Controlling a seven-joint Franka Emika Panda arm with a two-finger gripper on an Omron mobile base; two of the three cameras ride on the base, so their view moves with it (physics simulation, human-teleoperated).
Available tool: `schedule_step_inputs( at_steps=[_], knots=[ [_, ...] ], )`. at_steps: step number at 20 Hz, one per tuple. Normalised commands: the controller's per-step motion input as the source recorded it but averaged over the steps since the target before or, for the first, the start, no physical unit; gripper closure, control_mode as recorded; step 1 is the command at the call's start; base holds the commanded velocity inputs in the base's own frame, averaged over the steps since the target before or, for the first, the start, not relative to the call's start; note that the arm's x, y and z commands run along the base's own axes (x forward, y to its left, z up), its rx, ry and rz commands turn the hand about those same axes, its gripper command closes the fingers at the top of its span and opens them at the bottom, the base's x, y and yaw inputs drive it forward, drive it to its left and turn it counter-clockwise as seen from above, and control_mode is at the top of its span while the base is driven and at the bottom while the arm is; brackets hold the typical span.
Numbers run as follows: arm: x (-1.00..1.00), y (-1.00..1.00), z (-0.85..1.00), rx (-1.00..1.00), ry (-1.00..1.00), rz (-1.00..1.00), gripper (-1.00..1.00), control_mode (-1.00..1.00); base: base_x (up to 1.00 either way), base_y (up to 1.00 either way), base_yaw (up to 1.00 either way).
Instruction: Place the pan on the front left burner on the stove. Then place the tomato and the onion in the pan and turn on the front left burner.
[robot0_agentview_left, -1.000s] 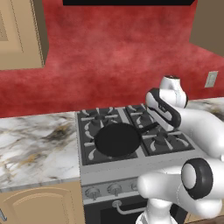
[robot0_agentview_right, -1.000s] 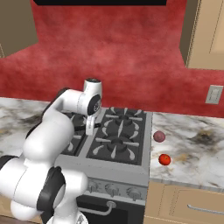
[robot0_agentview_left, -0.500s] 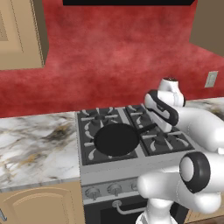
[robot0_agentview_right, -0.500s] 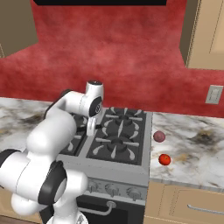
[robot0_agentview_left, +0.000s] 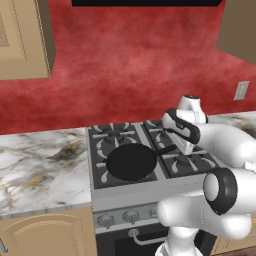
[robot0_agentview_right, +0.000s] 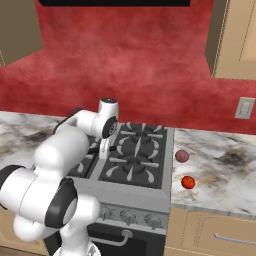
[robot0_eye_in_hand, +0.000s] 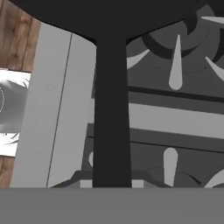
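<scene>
The pan (robot0_agentview_left: 131, 161) is just above the front left burner (robot0_agentview_left: 111, 165), handle pointing right and slightly back, fingers clenched on it.

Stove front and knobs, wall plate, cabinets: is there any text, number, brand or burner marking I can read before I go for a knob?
None readable.
The stove: no brand or lettering visible on its front.
The knobs: plain grey, any markings too small to tell.
The wall plate: blank.
The cabinets: no labels.
The pan: all black, unmarked.
</scene>
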Motion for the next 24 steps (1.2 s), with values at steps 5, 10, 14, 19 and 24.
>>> schedule_step_inputs(
  at_steps=[5, 10, 14, 19, 24],
  knots=[
    [0.16, 0.01, -0.07, 0.0, 0.0, -0.03, 1.0, -1.0, 0.0, 0.0, 0.0],
    [0.17, 0.04, -0.13, 0.0, 0.0, -0.03, 1.0, -1.0, 0.0, 0.0, 0.0],
    [0.14, 0.12, -0.24, 0.0, 0.0, -0.02, 1.0, -1.0, 0.0, 0.0, 0.0],
    [0.15, 0.11, -0.2, 0.0, 0.0, -0.01, 1.0, -1.0, 0.0, 0.0, 0.0],
    [0.16, 0.04, -0.17, 0.0, 0.0, -0.01, 1.0, -1.0, 0.0, 0.0, 0.0]
  ],
)
